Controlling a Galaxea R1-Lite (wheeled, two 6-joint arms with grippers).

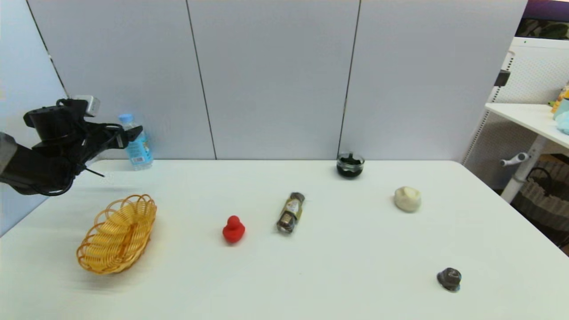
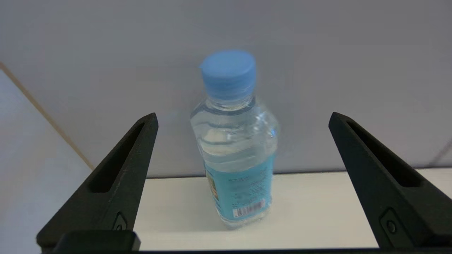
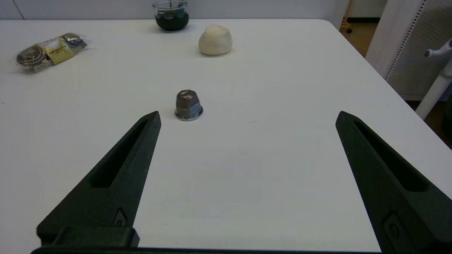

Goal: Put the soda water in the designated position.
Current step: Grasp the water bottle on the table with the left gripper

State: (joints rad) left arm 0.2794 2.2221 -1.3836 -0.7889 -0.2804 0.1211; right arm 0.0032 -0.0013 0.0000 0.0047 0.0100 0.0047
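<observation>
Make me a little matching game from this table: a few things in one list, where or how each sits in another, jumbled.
Things:
1. clear plastic soda water bottle with light-blue cap
2. small brown wrapped packet with yellowish label
3. woven orange wire basket
4. red rubber duck

States:
A. lying on its side
B. standing by the back wall
C. between basket and brown packet
D. empty, near the table's left edge

Pairs: 1-B, 2-A, 3-D, 4-C

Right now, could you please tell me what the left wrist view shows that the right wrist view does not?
Only the left wrist view shows the clear plastic soda water bottle with the light-blue cap, standing upright by the grey wall, framed by the open left gripper.

Only the right wrist view shows the small dark metal cap-shaped piece, the cream-white lump, the dark-filled glass jar and the brown wrapped packet, beyond the open right gripper.

Both show the white table.
</observation>
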